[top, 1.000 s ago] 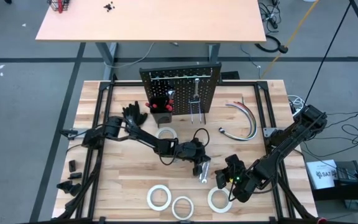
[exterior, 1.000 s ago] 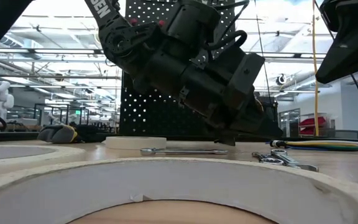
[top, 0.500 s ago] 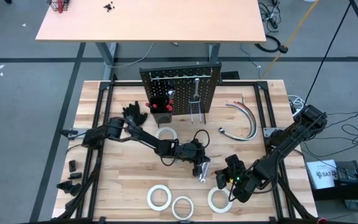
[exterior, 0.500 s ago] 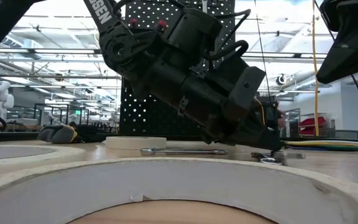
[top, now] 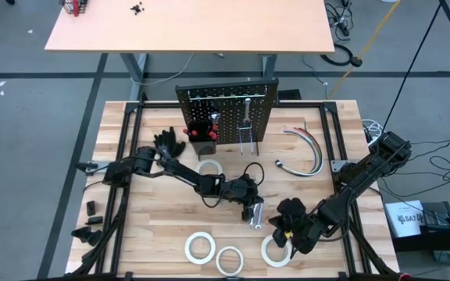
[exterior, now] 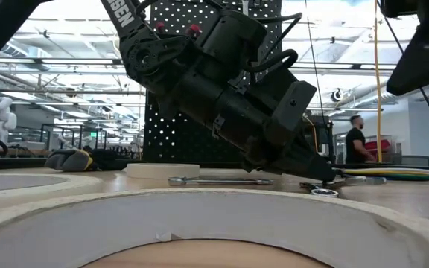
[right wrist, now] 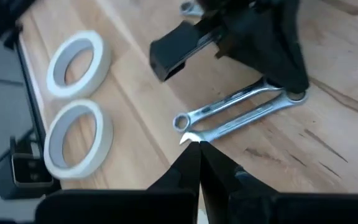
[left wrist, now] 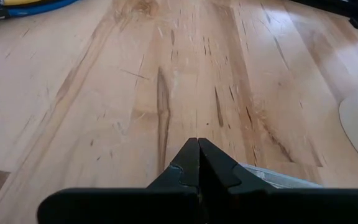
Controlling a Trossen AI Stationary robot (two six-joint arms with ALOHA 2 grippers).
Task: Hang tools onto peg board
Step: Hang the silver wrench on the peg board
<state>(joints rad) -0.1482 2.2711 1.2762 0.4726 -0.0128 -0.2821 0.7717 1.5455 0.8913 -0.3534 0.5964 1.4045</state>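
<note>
Near the counter's front, left gripper sits low with fingers pressed together on the paired wrenches, likely to lift them toward the peg board; right gripper nearby, fingers shut, empty.

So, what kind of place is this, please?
Probably a robotics lab or workshop: a wooden worktable with a black peg board, wrenches and tape rolls, and an open industrial hall behind.
</note>
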